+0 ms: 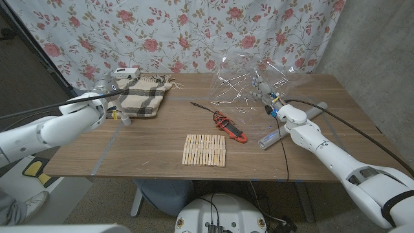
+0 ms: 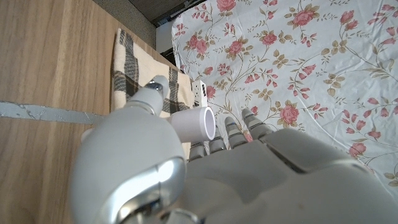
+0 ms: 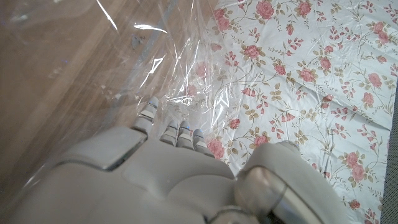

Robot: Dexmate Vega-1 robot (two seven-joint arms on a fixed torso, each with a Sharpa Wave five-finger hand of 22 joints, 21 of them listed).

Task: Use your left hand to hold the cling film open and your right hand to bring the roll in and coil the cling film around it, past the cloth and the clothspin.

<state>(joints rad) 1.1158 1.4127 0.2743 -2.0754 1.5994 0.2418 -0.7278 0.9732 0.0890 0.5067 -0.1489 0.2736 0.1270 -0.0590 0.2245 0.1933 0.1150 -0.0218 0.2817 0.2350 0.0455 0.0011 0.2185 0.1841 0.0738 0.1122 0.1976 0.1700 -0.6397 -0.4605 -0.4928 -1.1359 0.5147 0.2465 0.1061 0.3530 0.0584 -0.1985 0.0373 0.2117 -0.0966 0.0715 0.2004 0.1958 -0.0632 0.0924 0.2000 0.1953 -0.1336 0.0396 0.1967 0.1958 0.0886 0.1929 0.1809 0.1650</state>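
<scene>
The right hand [image 1: 264,89] was open amid the cling film [image 1: 249,83], lifted over the worktop's [image 1: 155,145] far right. The roll [image 1: 270,138] lay nearer, beside that forearm. The left hand [image 1: 108,90] was well apart, its grip unclear.

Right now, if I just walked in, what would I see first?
Probably the big crinkly sheet of cling film at the table's far right around the open right hand, shining against the flowery curtain. Next, the row of wooden clothespins near the front middle, with a red and black tool just behind, and the checked cloth at far left.
</scene>
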